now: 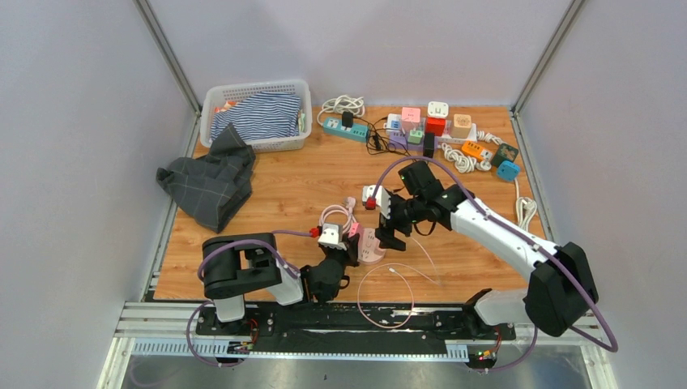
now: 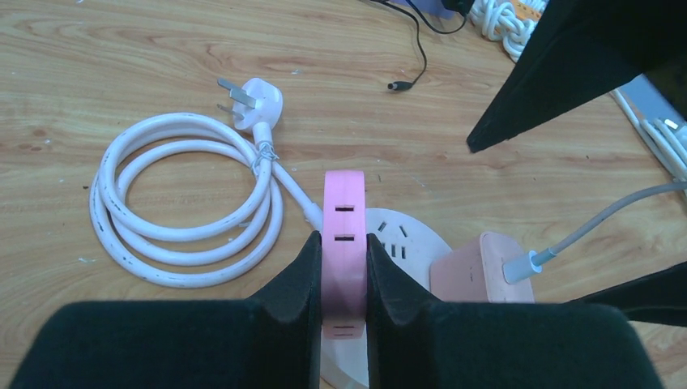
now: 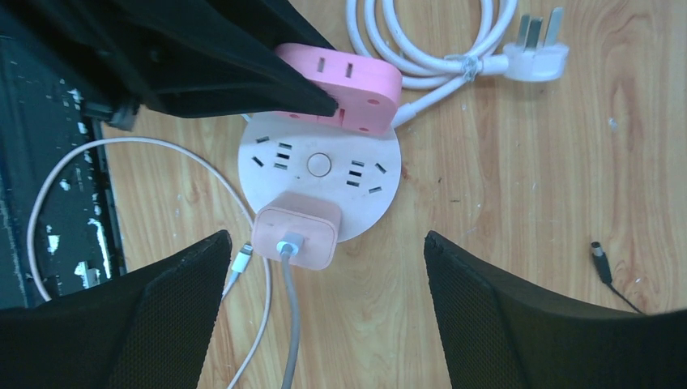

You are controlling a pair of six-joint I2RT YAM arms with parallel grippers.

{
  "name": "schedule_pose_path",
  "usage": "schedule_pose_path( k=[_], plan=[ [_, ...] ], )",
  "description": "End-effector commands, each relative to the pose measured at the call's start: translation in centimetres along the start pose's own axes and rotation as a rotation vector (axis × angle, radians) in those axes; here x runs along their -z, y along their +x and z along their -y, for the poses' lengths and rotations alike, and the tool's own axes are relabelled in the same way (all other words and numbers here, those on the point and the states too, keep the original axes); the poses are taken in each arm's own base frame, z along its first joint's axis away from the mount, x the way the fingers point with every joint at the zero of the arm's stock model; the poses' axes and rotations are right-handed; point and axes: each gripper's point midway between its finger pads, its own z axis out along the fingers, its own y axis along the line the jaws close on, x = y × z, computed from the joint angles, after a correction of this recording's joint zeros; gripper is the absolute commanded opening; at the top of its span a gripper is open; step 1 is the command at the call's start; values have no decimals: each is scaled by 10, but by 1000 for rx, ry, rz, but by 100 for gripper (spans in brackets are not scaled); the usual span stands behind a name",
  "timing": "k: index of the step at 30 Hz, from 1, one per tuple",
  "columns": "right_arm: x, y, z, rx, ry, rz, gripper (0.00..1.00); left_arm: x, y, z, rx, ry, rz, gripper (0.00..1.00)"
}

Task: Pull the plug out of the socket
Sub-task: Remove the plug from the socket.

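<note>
The pink plug (image 3: 296, 229) sits in the round socket (image 3: 324, 190) on the surface. It looks small, rigid and likely tight, so we would pinch its flat sides. Our right end effector (image 3: 326, 237) hangs wide open and empty astride it, while the left end effector (image 2: 342, 239) clamps the socket's pink block (image 2: 344, 203). The plug's grey cable (image 3: 290, 324) trails close below.

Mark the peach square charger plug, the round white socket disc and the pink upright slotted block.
peach square charger plug (image 3: 296, 231), right wrist view, top face.
round white socket disc (image 3: 324, 198), right wrist view, bare face below its button.
pink upright slotted block (image 2: 343, 243), left wrist view, slotted edge.
</note>
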Motion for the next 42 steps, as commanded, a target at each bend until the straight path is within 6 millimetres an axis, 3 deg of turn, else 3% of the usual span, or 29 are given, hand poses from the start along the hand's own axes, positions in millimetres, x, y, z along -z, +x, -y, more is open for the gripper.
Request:
schedule_pose_path(
  k=[1, 8, 15, 25, 30, 35, 42],
  plan=[
    [-13, 16, 4, -31, 35, -96, 88, 9, 27, -21, -103, -75, -49, 0],
    [-21, 20, -14, 7, -51, -126, 82, 9, 33, -22, -127, -105, -48, 0],
    [-35, 35, -17, 27, -65, -214, 75, 11, 30, -27, -128, -133, -34, 0],
    [-37, 41, -8, 47, -18, -277, 40, 11, 33, -24, -127, -127, -46, 0],
    [-37, 40, -1, 33, 16, -294, 23, 11, 43, -7, -158, -36, -103, 0],
    [-38, 42, 2, 17, 31, -310, 16, 16, 42, 17, -162, 130, -111, 0],
    [-37, 44, 8, 0, 65, -325, 11, 22, 33, -8, -28, 38, -48, 0]
  ],
)
